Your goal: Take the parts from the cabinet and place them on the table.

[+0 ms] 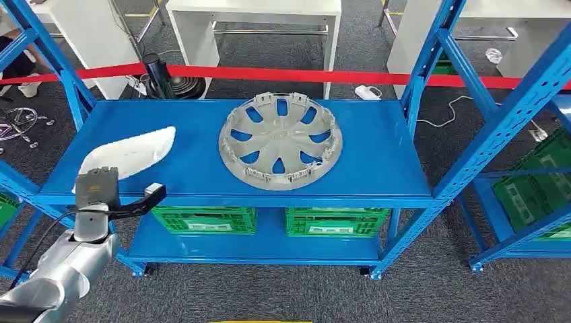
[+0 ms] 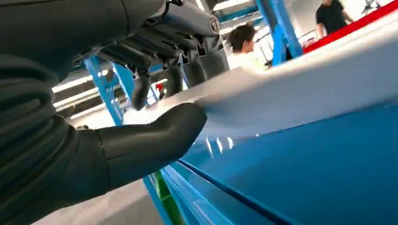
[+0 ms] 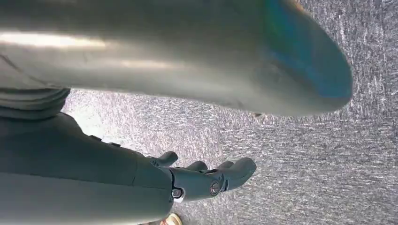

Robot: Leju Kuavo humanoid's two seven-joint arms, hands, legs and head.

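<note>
Nearer hand: the left robot hand (image 1: 101, 192) sat at the front edge of the blue shelf (image 1: 377, 165), at about 8 o'clock in the head view.
White part: the long white part (image 1: 131, 153) lay on the shelf's left side, its near end touching that hand; it ran away toward 2 o'clock.
Grip: in the left wrist view the thumb (image 2: 155, 140) was under the part's edge and the fingers (image 2: 141, 91) over it, apparently closing, though I cannot tell whether it was clamped.
Wheel cover: the wheel cover (image 1: 281, 140) lay flat mid-shelf, well apart at 3 o'clock of the part.
Right robot hand (image 3: 206, 180): hanging above carpet, fingers loosely apart, holding nothing.
</note>
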